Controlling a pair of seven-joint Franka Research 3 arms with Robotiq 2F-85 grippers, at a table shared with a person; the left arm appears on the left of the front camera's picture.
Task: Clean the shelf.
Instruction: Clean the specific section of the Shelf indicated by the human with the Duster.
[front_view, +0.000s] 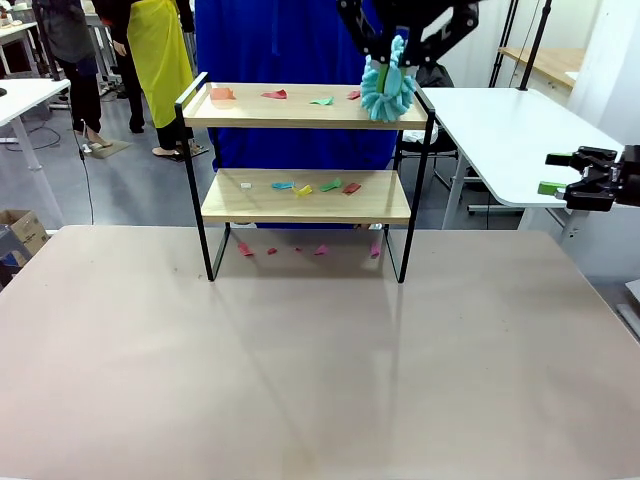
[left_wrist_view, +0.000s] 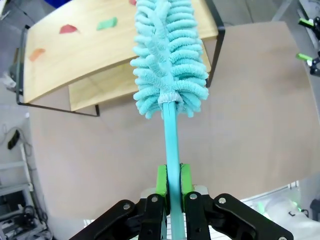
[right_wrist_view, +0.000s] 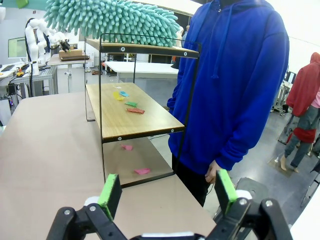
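Note:
The shelf (front_view: 300, 108) stands at the table's far side, its two wooden boards in a thin black frame. Coloured paper scraps (front_view: 274, 95) lie on the top board, more on the lower board (front_view: 330, 185), and pink ones on the table beneath (front_view: 320, 250). High at the shelf's right end, my left gripper (front_view: 398, 45) is shut on the handle of a turquoise fluffy duster (front_view: 388, 88), whose head rests at the top board's right end. The left wrist view shows the green pads (left_wrist_view: 161, 180) clamping the handle, with the duster head (left_wrist_view: 167, 60) over the board. My right gripper (front_view: 556, 172) hovers open off to the right, its jaws (right_wrist_view: 167, 192) wide and empty.
A person in a blue hoodie (front_view: 290, 40) stands right behind the shelf (right_wrist_view: 135, 115). A white table (front_view: 510, 130) sits at the back right, behind my right gripper. The broad beige table (front_view: 320, 370) stretches bare in front of the shelf. Other people stand far left.

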